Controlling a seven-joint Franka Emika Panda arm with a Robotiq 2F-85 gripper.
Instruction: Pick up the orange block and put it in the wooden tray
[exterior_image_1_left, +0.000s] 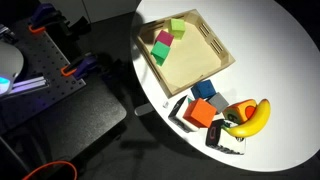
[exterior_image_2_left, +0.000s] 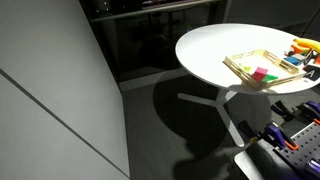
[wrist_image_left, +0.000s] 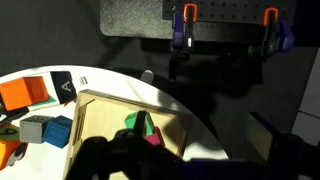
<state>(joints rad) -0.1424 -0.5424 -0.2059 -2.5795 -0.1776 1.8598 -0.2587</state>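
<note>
The orange block (exterior_image_1_left: 200, 113) sits on a black-and-white box on the white round table (exterior_image_1_left: 270, 60), in front of the blue block (exterior_image_1_left: 204, 90) and beside a banana (exterior_image_1_left: 252, 118). In the wrist view the orange block (wrist_image_left: 18, 93) is at the far left. The wooden tray (exterior_image_1_left: 222, 52) holds a green block (exterior_image_1_left: 163, 38), a magenta block (exterior_image_1_left: 160, 53) and a pale green block (exterior_image_1_left: 178, 26). The tray also shows in an exterior view (exterior_image_2_left: 240, 62) and in the wrist view (wrist_image_left: 100, 115). My gripper (wrist_image_left: 195, 165) is a dark shape at the bottom of the wrist view, high above the tray's edge, open and empty. It is out of both exterior views.
A smaller orange piece (exterior_image_1_left: 217, 101) lies by the blue block. Black-and-white boxes (exterior_image_1_left: 181, 110) stand at the table's near edge. A perforated bench with orange and blue clamps (exterior_image_1_left: 70, 70) is beside the table. The floor around is dark.
</note>
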